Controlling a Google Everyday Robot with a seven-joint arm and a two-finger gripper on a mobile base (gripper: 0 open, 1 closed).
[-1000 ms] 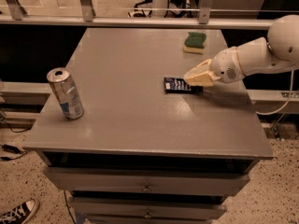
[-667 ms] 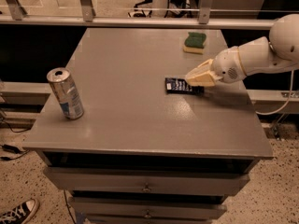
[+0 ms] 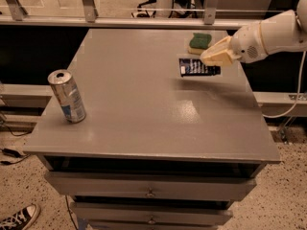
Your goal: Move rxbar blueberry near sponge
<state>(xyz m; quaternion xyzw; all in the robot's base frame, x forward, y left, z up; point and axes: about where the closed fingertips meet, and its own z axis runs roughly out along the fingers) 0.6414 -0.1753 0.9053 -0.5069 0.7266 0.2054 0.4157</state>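
Grey tabletop [image 3: 144,119], sponge [image 3: 199,41] at far edge, rxbar blueberry [image 3: 195,67] just in front of the sponge, gripper [image 3: 218,57] pinching the bar's end, drink can [image 3: 67,96] well apart.

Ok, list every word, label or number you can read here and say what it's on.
rxbar blueberry: white lettering on the dark wrapper, too blurred to read.
can: a blue patch on its silver side, no text readable.
sponge, gripper holding the bar's right end, table: no text visible.
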